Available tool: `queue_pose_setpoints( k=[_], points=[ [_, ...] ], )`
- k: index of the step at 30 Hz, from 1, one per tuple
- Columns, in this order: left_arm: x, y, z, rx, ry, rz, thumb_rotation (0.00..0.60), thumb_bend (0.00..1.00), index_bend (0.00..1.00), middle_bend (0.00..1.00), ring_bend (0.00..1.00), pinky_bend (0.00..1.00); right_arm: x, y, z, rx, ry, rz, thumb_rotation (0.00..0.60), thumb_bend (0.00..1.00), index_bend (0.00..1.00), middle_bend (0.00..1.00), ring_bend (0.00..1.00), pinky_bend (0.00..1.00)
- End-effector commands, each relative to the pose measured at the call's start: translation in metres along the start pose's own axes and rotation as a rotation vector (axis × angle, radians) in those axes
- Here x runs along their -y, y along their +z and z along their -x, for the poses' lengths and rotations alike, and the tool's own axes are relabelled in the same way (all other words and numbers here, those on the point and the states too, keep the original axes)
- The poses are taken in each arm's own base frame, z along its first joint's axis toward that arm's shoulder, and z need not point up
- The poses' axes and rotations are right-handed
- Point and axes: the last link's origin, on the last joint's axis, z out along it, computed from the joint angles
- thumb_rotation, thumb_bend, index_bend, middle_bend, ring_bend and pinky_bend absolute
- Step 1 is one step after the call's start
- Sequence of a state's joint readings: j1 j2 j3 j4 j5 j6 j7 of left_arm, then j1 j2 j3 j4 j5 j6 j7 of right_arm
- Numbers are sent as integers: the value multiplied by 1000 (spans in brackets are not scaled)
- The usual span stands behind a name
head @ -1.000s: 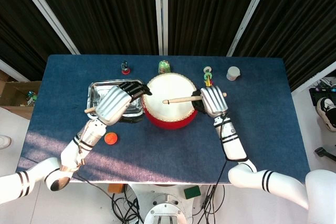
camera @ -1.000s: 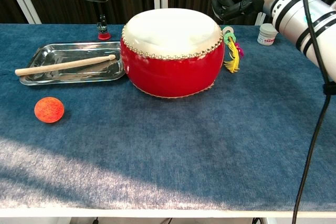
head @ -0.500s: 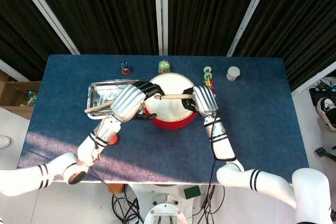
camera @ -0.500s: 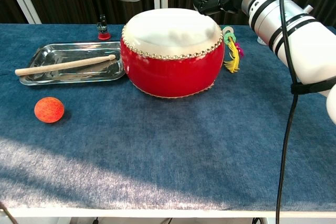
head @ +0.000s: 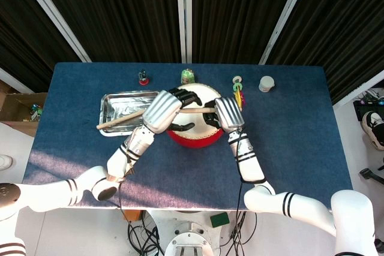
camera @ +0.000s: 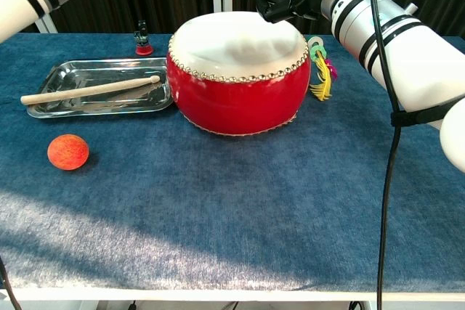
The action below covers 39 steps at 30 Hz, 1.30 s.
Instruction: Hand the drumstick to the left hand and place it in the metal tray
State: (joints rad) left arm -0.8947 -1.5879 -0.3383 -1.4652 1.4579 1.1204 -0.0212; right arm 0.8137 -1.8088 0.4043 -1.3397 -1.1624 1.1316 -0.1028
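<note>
Above the red drum [camera: 238, 78], the right hand [head: 228, 114] grips a drumstick [head: 195, 110] held level over the drumhead; the left hand [head: 163, 111] reaches in, fingers [head: 186, 96] spread beside the stick's free end, apparently not yet grasping; handover in progress; next, the left must clasp it, the right release, then carry to the metal tray [camera: 67, 75], where another drumstick [camera: 91, 90] already lies.

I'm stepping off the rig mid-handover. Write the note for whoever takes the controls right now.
Right hand: grips the drumstick above the drum.
Left hand: at the stick's free end, fingers spread around it; whether it has a grip yet cannot be told.
Tray: left of the drum, already holding a second stick that juts over its edge.
Done: stick lifted and brought to the left hand.
Left: left hand takes it, right lets go, stick goes into the tray.
</note>
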Motion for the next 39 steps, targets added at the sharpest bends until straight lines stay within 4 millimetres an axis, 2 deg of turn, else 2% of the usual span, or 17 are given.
queue_pose_setpoints(
  k=[1, 10, 19, 28, 32, 36, 39],
  points=[
    [0, 5, 3, -1, -13, -3, 600, 161, 416, 406, 418, 489, 1, 0, 1, 3, -1, -1, 600, 809, 1000, 1000, 1000, 1000],
    [3, 10, 12, -12, -2, 1, 600, 214, 477, 470, 451, 506, 1, 1, 3, 12, 2, -6, 600, 813, 1000, 1000, 1000, 1000],
    [9, 10, 17, -13, 31, 4, 600, 274, 533, 543, 519, 563, 0, 0, 2, 15, 11, -7, 600, 813, 1000, 1000, 1000, 1000],
    [10, 8, 19, -32, -33, 21, 600, 437, 674, 693, 652, 648, -3, -1, 2, 19, 2, 2, 600, 813, 1000, 1000, 1000, 1000],
    [11, 6, 19, -35, -52, 22, 600, 456, 687, 717, 670, 651, -2, -1, 1, 15, 1, 1, 600, 807, 1000, 1000, 1000, 1000],
    [14, 4, 17, -38, -59, 20, 600, 457, 690, 718, 670, 652, -2, -2, 0, 9, 4, -5, 600, 773, 1000, 1000, 1000, 1000],
    [16, 3, 17, -41, -61, 21, 600, 460, 693, 722, 675, 661, -3, -3, -2, 9, 7, -8, 600, 670, 1000, 1000, 985, 1000]
  ],
)
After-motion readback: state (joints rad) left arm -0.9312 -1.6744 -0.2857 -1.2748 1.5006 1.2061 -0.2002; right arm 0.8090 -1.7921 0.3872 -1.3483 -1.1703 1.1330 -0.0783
